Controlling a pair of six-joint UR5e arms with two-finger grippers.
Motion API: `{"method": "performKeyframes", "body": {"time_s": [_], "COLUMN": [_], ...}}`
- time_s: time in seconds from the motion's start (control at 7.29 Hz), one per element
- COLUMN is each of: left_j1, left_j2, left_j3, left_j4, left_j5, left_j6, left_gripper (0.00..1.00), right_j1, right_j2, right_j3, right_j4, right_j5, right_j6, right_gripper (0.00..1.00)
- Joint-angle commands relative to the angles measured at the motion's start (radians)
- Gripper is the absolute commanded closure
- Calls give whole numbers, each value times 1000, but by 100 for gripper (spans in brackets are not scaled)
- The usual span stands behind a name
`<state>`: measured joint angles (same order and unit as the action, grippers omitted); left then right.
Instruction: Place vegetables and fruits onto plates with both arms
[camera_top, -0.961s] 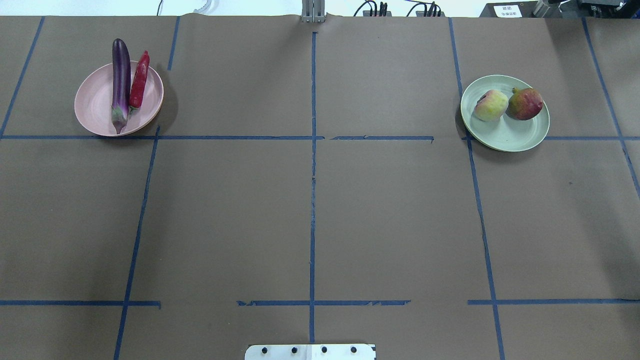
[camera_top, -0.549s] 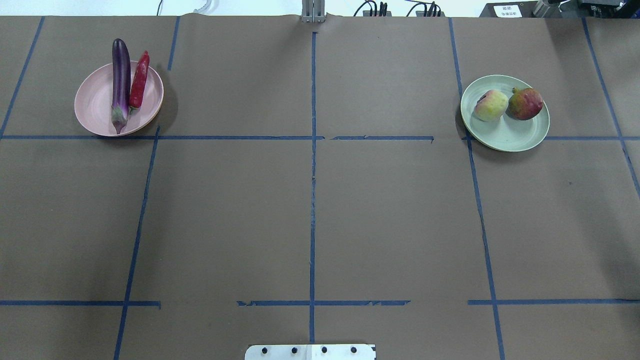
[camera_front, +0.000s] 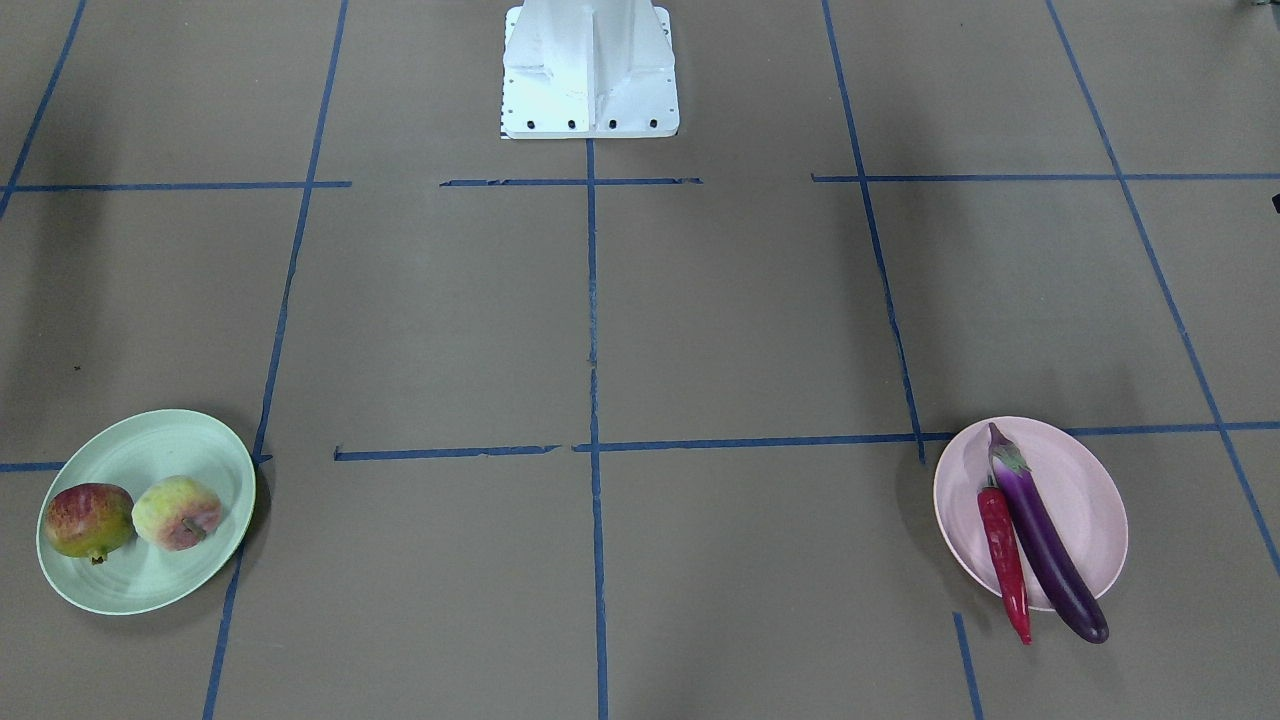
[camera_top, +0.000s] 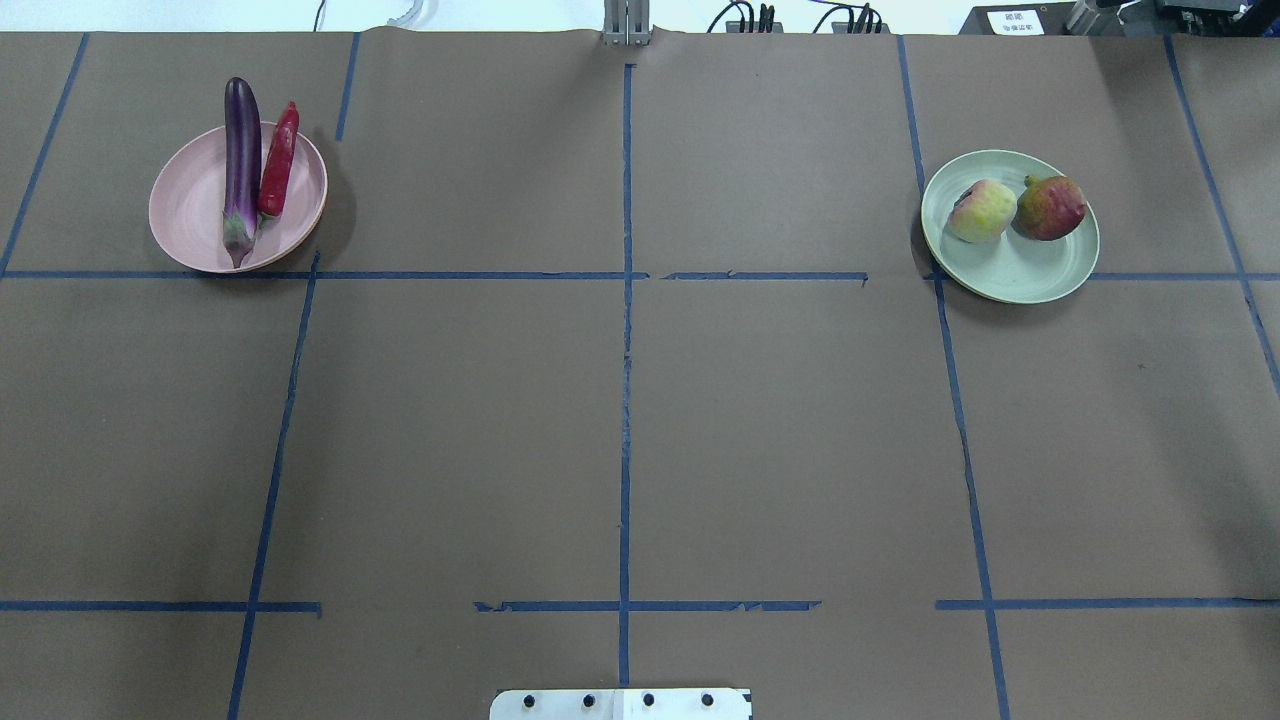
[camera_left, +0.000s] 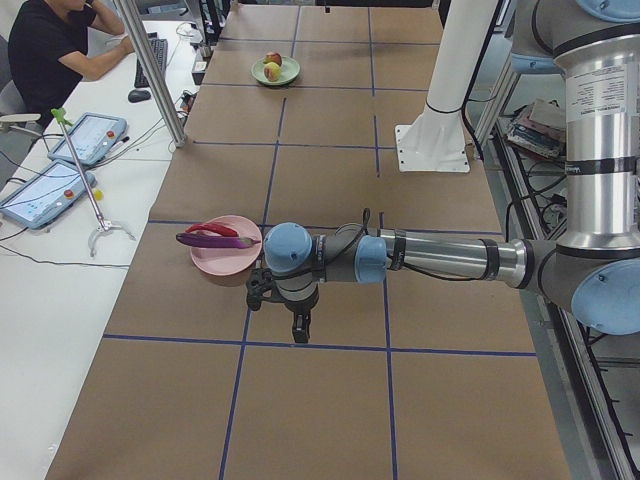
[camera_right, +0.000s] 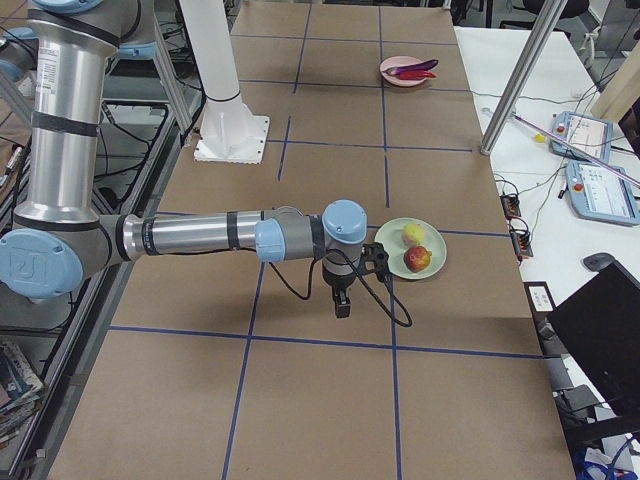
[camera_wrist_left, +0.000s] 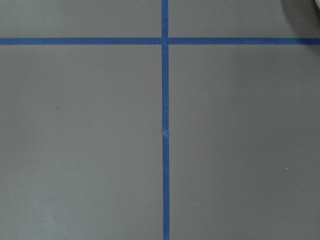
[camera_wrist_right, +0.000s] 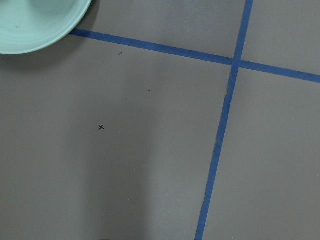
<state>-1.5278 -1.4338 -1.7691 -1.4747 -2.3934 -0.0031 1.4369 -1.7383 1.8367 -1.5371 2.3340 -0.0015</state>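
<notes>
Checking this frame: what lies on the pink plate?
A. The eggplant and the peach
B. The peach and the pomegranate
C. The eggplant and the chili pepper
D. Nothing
C: the eggplant and the chili pepper lie side by side on the pink plate, their far ends overhanging its rim, while the peach and the pomegranate sit on the green plate.

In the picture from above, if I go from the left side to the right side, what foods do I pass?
eggplant → chili pepper → peach → pomegranate
</notes>
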Motion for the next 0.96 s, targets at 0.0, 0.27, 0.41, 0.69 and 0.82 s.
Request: {"method": "performKeyframes", "body": {"time_s": [0.0, 0.27, 0.41, 0.69, 0.82], "left_j1": [0, 0, 0, 0, 0], "left_j2": [10, 10, 12, 9, -6], "left_j3": [0, -6, -6, -18, -18], "left_j4": [23, 15, 14, 28, 28], "left_j5": [-19, -52, -55, -55, -52], "left_j6": [0, 2, 2, -2, -3], "left_gripper": [0, 0, 0, 0, 0], "right_j1": [0, 0, -3, -1, -1], "right_j2": [2, 14, 16, 22, 23], "right_j3": [1, -4, -7, 4, 0], "right_j4": [0, 2, 2, 3, 3], "right_j5": [-13, -13, -13, -5, -7], "right_j6": [5, 11, 12, 15, 17], "right_gripper": [0, 0, 0, 0, 0]}}
